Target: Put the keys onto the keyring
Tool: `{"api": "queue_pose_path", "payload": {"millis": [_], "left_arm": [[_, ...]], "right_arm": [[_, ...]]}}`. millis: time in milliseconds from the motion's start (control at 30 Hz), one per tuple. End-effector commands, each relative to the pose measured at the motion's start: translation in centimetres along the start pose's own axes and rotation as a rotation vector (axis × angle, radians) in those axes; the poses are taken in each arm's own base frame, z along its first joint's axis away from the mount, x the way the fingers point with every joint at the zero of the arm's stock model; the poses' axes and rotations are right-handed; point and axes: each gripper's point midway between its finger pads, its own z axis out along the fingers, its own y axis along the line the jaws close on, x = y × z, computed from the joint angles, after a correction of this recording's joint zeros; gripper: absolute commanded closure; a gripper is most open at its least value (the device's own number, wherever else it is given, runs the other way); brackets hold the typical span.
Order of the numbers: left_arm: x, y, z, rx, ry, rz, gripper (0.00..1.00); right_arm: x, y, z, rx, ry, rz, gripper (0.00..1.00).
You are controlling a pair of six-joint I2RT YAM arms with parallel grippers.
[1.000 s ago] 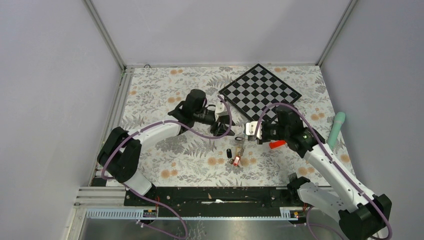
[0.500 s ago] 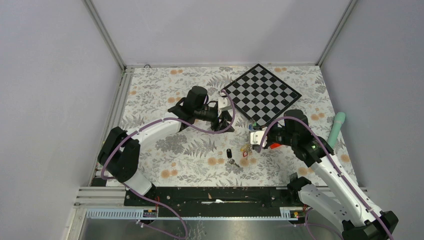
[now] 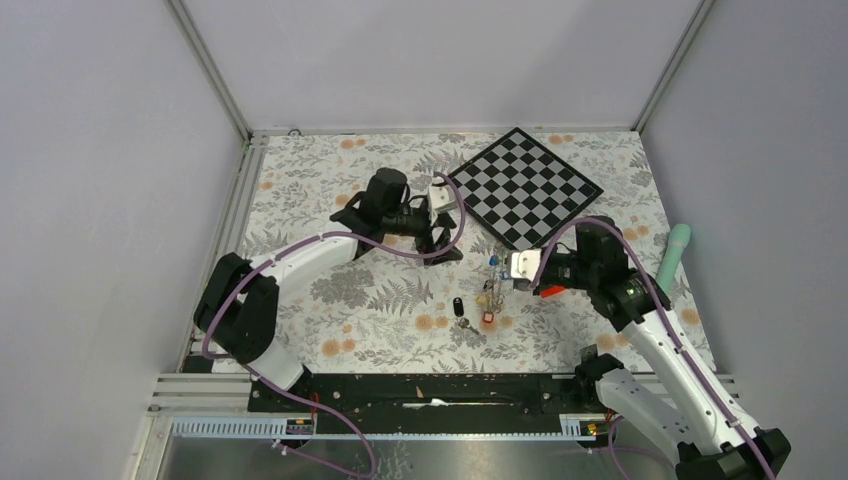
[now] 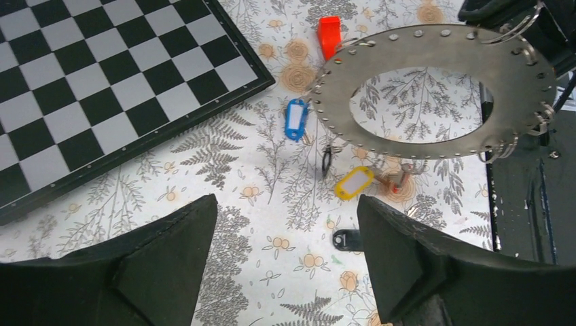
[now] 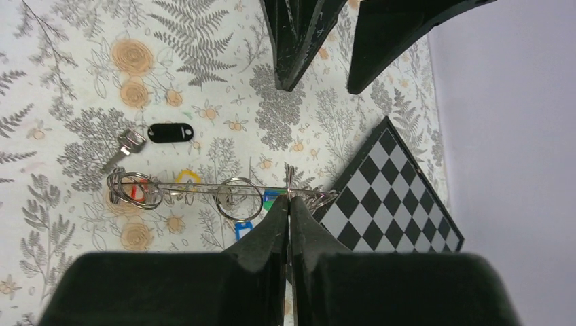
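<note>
Over the floral tablecloth — grey walls around — left jaws gape, right jaws pinch the keyring.

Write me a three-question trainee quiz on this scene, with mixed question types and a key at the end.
1. True or false: the left gripper is holding a key.
2. What is the right gripper clamped on? A: the chequered board. B: the keyring. C: the red block.
3. Fill in: the key lying on the table, apart from the keyring, has a ____ tag.
Key: 1 false; 2 B; 3 black.
</note>
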Motion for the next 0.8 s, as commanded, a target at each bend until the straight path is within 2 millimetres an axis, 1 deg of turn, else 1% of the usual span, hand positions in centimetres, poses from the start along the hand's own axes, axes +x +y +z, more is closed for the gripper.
{"api": "queue_pose_path", "payload": {"millis": [0, 133, 267, 333, 367, 500, 567, 667, 733, 767], "left_arm": [[-1.7, 0.1, -1.7, -0.013, -0.039, 0.122, 0.15], [-0.9, -0.7, -1.8, 0.047, -0.003, 0.165, 0.11], [0.2, -1.4, -1.6, 0.101, 0.034, 0.136, 0.07], [0.9, -2.0, -1.5, 0.142, 0.057, 0.103, 0.02], [1.1, -2.1, -1.4, 0.152, 0.062, 0.089, 0.01], [1.6, -3.0, -1.3, 0.221, 0.041, 0.038, 0.01], [1.6, -2.9, -1.0, 0.227, 0.029, 0.011, 0.01], [2.0, -3.0, -0.6, 0.242, 0.03, -0.033, 0.01], [2.3, -2.8, -0.3, 0.226, 0.053, -0.111, 0.01], [2.9, -2.8, -0.1, 0.22, 0.086, -0.147, 0.01]], "right_arm": [[-2.1, -0.3, -0.3, -0.013, -0.12, 0.069, 1.0], [-1.7, -0.6, -0.9, 0.006, -0.119, 0.116, 1.0], [-1.4, -1.1, -1.8, 0.031, -0.102, 0.181, 1.0], [-1.3, -1.4, -2.4, 0.045, -0.09, 0.211, 1.0], [-1.4, -1.5, -2.7, 0.055, -0.085, 0.226, 1.0], [-1.4, -2.1, -4.1, 0.088, -0.043, 0.3, 1.0], [-1.3, -2.6, -5.0, 0.111, -0.005, 0.331, 1.0], [-1.5, -2.2, -5.9, 0.102, 0.037, 0.384, 1.0], [-1.7, -1.5, -6.6, 0.095, 0.063, 0.422, 1.0], [-1.7, -1.4, -6.9, 0.104, 0.077, 0.436, 1.0]]}}
